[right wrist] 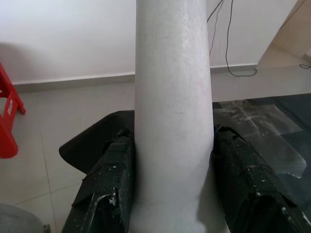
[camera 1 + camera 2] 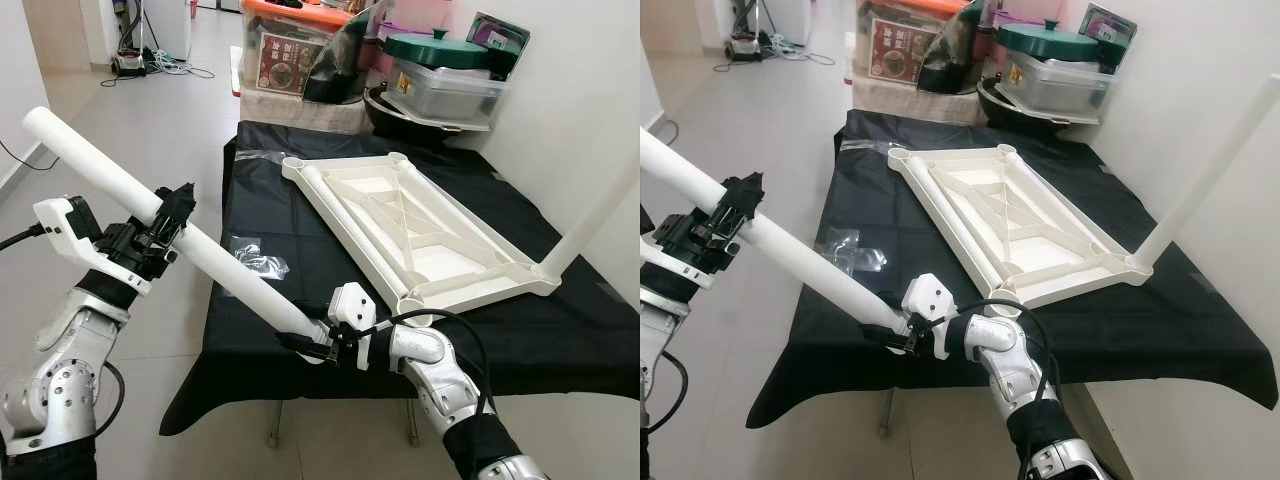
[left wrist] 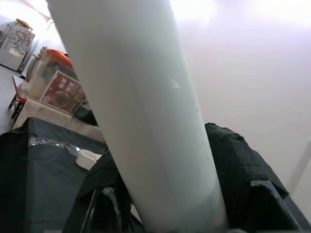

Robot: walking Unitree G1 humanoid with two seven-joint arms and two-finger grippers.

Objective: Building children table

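Leg (image 2: 190, 235) slants from upper left down to lower centre, left gripper (image 2: 172, 215) and right gripper (image 2: 318, 345) both clamped around it; its lower end nearest the upturned tabletop's (image 2: 420, 235) empty corner socket (image 2: 415, 318).

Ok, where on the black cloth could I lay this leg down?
Bare black cloth lies between the upturned tabletop and the table's left edge, beyond the plastic bag. More lies right of the tabletop. The far end is crowded with containers.
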